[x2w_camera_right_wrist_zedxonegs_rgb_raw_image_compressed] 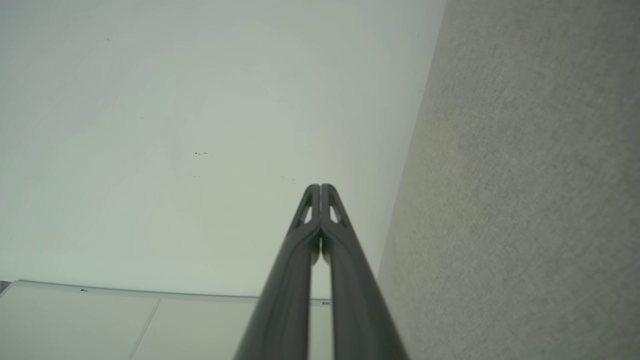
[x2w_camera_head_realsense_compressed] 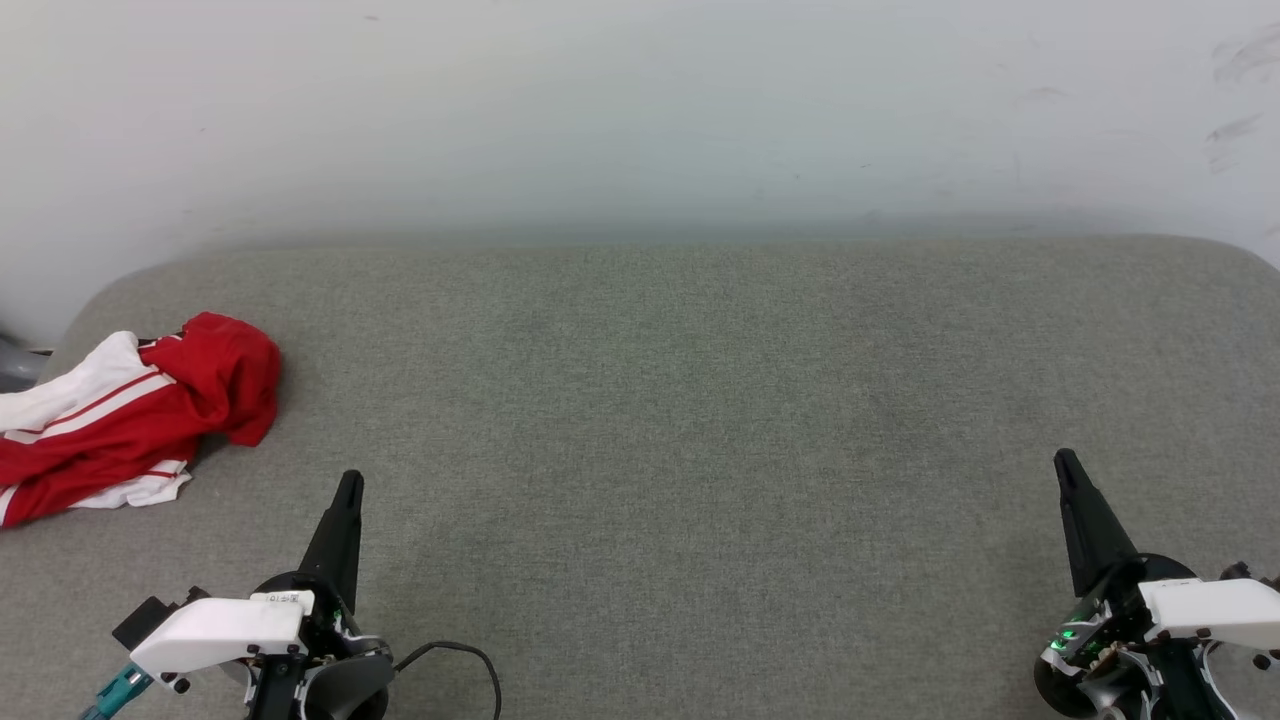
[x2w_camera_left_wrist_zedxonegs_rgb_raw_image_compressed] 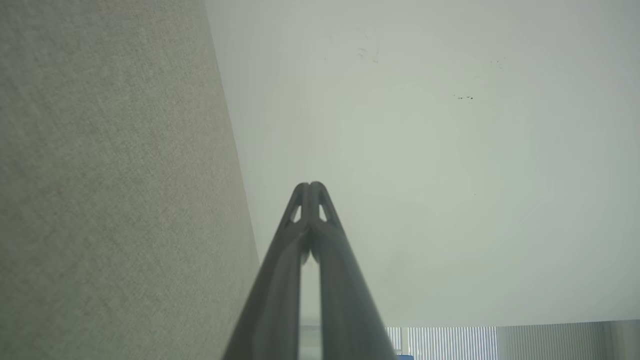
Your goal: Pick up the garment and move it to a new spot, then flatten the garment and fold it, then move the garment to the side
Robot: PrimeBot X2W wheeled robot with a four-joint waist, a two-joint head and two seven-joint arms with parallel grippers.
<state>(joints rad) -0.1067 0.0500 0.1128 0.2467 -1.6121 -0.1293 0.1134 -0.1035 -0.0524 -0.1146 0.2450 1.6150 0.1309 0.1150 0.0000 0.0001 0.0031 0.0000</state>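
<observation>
The garment (x2w_camera_head_realsense_compressed: 140, 410), a red jersey with white sleeves and striped trim, lies crumpled at the far left of the grey fabric surface (x2w_camera_head_realsense_compressed: 680, 400), partly cut off by the head view's left edge. Its chest print is hidden in the folds. My left gripper (x2w_camera_head_realsense_compressed: 350, 483) is shut and empty, hovering at the lower left, to the right of and nearer than the garment. My right gripper (x2w_camera_head_realsense_compressed: 1063, 460) is shut and empty at the lower right, far from the garment. In the wrist views the left gripper (x2w_camera_left_wrist_zedxonegs_rgb_raw_image_compressed: 310, 185) and right gripper (x2w_camera_right_wrist_zedxonegs_rgb_raw_image_compressed: 320, 186) show tips pressed together, pointing at the wall.
A pale wall (x2w_camera_head_realsense_compressed: 640, 110) rises right behind the grey surface. The surface has rounded back corners. A black cable (x2w_camera_head_realsense_compressed: 470, 655) loops by my left wrist. A grey object (x2w_camera_head_realsense_compressed: 15, 365) peeks in at the left edge behind the garment.
</observation>
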